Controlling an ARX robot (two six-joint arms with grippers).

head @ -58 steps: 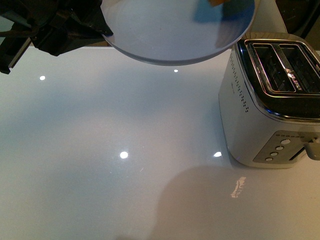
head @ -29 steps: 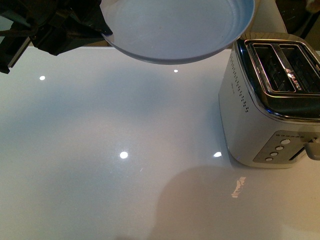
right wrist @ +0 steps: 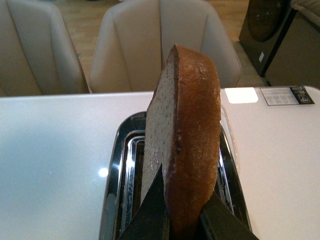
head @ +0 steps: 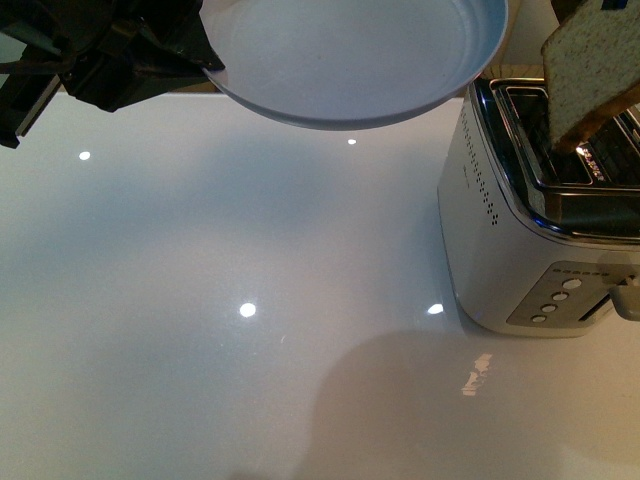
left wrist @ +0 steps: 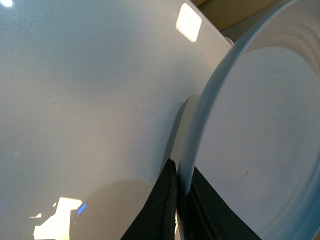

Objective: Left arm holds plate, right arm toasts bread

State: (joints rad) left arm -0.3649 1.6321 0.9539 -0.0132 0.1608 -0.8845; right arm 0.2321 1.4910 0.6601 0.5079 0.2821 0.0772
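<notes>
The pale blue-grey plate (head: 350, 60) hangs above the far side of the table with nothing on it. My left gripper (head: 212, 62) is shut on its left rim. In the left wrist view the black fingers (left wrist: 167, 200) pinch the plate (left wrist: 260, 125) at its edge, where my left gripper (left wrist: 181, 172) sits. The bread (head: 590, 75) is upright and slightly tilted just above the toaster (head: 520, 230). My right gripper (right wrist: 185, 182) is shut on the bread (right wrist: 187, 140) at the crust, over the toaster's slots (right wrist: 131, 165). The right gripper is mostly outside the front view.
The toaster stands at the right edge of the glossy white table (head: 250, 300), with its buttons and lever (head: 625, 295) facing me. Beyond the table are beige chairs (right wrist: 160, 45) and a dark cabinet (right wrist: 262, 25).
The bread left the plate's far right part, went out of the front view, and now hangs over the toaster. The plate and left arm stayed still.
</notes>
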